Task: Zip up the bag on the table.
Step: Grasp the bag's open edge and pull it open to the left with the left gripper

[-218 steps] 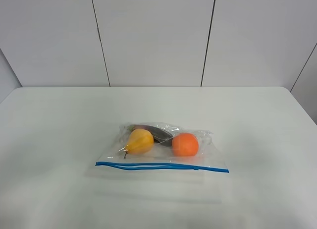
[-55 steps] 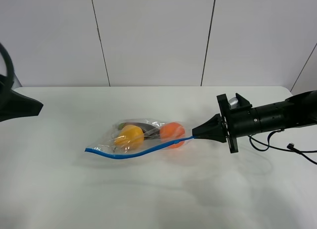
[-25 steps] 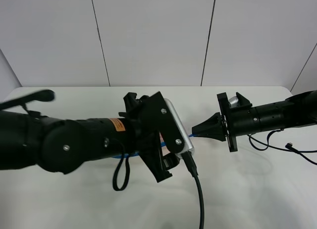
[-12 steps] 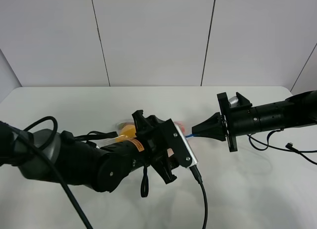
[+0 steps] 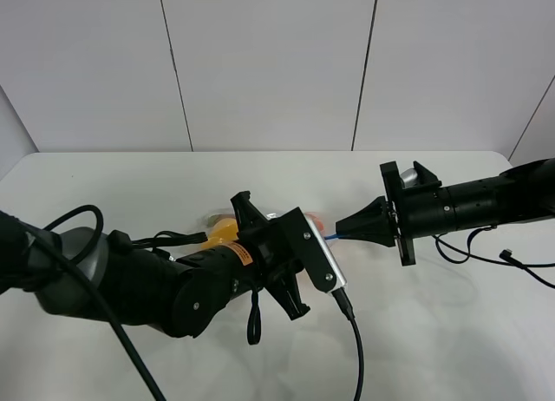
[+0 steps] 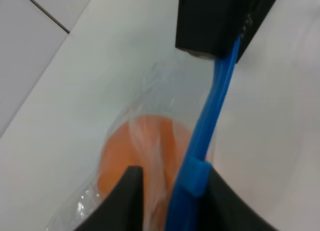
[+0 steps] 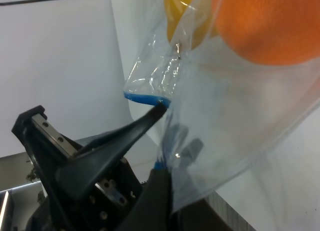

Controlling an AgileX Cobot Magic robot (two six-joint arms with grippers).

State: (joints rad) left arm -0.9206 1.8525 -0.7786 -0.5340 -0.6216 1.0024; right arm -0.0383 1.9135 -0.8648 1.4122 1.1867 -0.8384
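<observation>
The bag (image 6: 150,98) lies on the white table (image 5: 451,331). It is clear plastic with an orange (image 6: 125,156) and a yellow pear (image 5: 224,230) inside. My right gripper (image 5: 341,229) is shut on the end of the blue zipper strip (image 6: 215,101) and holds it lifted. My left gripper (image 6: 172,183) sits at the strip near the orange, with a finger on each side of the blue slider (image 6: 196,175). It is partly open and closing. In the exterior high view my left arm (image 5: 217,279) hides most of the bag. The right wrist view shows the orange (image 7: 270,26), the pear (image 7: 190,11) and the strip's far end (image 7: 145,97).
My left arm's cable (image 5: 354,349) trails over the table's front. The right arm's cable (image 5: 507,260) lies on the table at the right. A panelled white wall (image 5: 269,62) stands behind the table.
Over the last second my left arm has dropped lower and closed in on the bag's strip; since half a second ago it has barely moved. My right gripper has held still.
</observation>
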